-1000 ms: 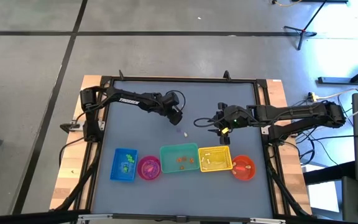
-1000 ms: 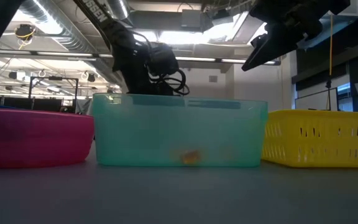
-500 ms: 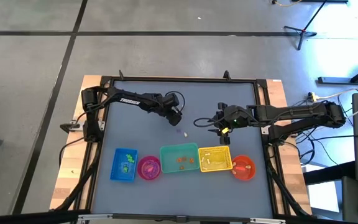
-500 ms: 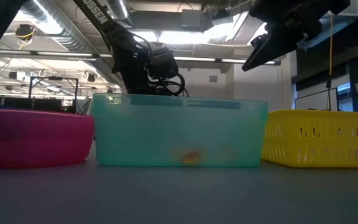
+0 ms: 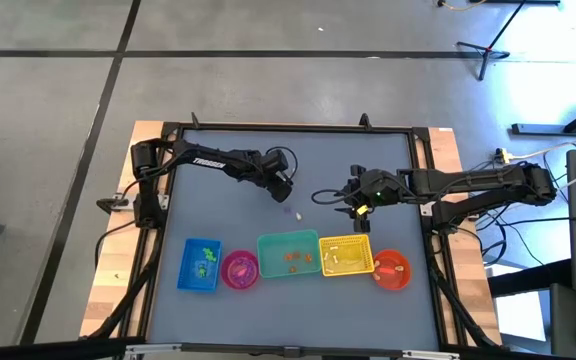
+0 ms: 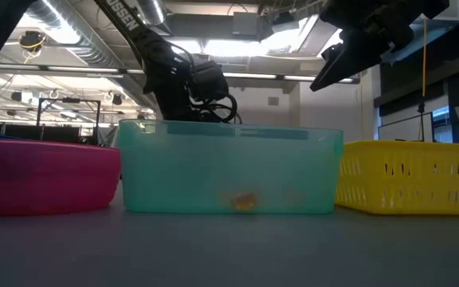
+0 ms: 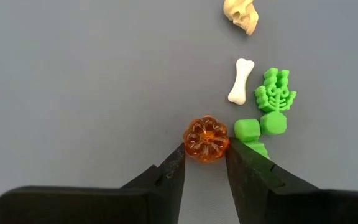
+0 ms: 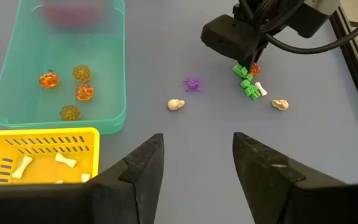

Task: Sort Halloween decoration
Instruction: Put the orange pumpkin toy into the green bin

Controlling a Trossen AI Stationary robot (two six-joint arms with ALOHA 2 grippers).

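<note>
Left gripper (image 7: 206, 157) down on table (image 7: 73, 93), fingers touching orange pumpkin (image 7: 207, 139) on both sides, beside green trinkets (image 7: 272, 99). Right gripper (image 8: 197, 152) hovering, spread wide, empty.

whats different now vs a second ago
The left claw has come down slightly over the loose trinkets, and its fingers now sit on either side of the orange pumpkin. The right claw stayed open and raised; the teal bin and other containers have not moved.
</note>
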